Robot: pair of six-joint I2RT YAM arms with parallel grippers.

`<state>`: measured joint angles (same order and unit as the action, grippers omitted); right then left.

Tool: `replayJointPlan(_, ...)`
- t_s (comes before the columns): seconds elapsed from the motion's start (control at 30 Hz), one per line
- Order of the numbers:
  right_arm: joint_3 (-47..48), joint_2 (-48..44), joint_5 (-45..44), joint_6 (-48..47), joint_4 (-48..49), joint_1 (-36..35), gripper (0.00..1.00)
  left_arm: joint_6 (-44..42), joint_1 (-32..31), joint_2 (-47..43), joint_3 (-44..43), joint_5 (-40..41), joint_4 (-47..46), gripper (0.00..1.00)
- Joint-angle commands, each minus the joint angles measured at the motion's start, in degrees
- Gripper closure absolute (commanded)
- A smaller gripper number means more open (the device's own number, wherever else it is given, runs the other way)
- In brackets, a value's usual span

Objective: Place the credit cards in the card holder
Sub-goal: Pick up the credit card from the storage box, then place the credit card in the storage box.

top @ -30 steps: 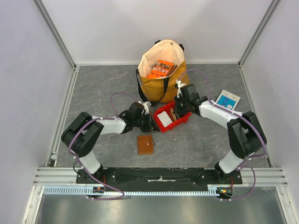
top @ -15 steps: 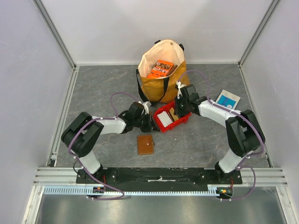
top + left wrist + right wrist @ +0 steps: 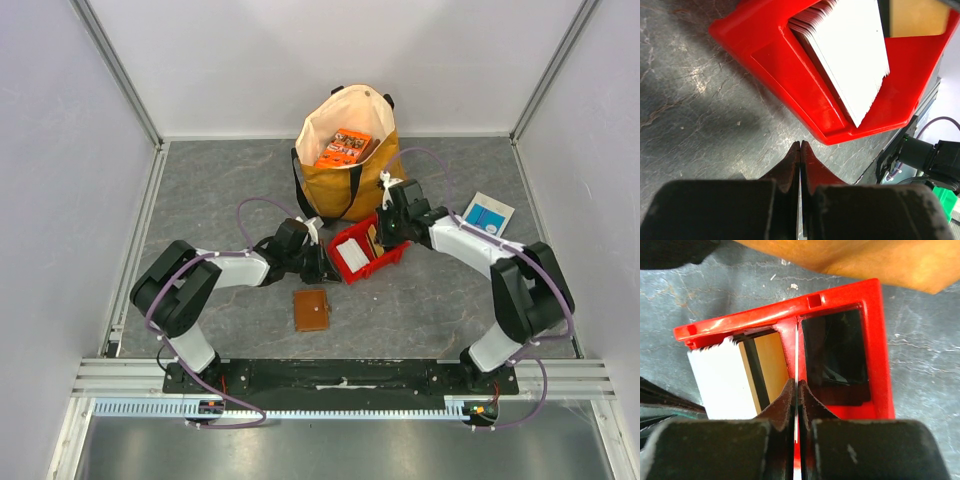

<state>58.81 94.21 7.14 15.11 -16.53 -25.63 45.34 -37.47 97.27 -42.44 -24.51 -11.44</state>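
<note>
I see my right gripper (image 3: pixel 796 385) pinching a white card (image 3: pixel 796 342) edge-on over the red bin (image 3: pixel 881 340); my left gripper (image 3: pixel 800 146) is clenched empty beside it.

Credit cards (image 3: pixel 850 55) in bin (image 3: pixel 790 65), card holder (image 3: pixel 311 310) before bin, bag (image 3: pixel 335 185) behind

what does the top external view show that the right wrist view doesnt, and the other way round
Only top external: the brown card holder lying flat, apart from the red bin, the tote bag with an orange packet inside, and the blue-and-white box at right. Only right wrist: the right tool shut on what looks like a thin white card seen edge-on, above the bin's divider, with a darker compartment beside it. Both: that bin and its white card stack.
</note>
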Motion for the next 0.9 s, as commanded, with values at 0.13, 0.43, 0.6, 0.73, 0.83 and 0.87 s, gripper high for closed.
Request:
replayJointPlan(0.13,-1.06,-11.50,-3.36,-0.26,2.56,0.14,0.98,-1.92,0.03,-8.32,-0.19,3.24,2.04,0.85)
replayJointPlan(0.43,-5.45,-21.95,5.68,8.96,4.40,1.02,1.00,-0.61,0.47,-23.60,3.58,6.32,3.53,0.52)
replayJointPlan(0.6,-9.22,-27.93,15.17,17.38,7.56,1.28,1.00,2.11,2.05,-32.40,5.52,3.61,-0.94,0.38)
replayJointPlan(0.73,-14.33,-34.35,22.47,26.01,13.71,1.28,1.00,5.10,4.94,-34.78,6.13,-2.10,-5.07,0.33)
replayJointPlan(0.83,-15.82,-36.55,26.86,28.38,14.51,1.28,1.00,7.74,6.45,-34.35,7.10,-7.03,-10.34,0.32)
replayJointPlan(0.87,-16.70,-37.34,28.62,29.96,15.99,1.37,1.00,7.83,6.54,-33.91,7.10,-7.91,-11.49,0.32)
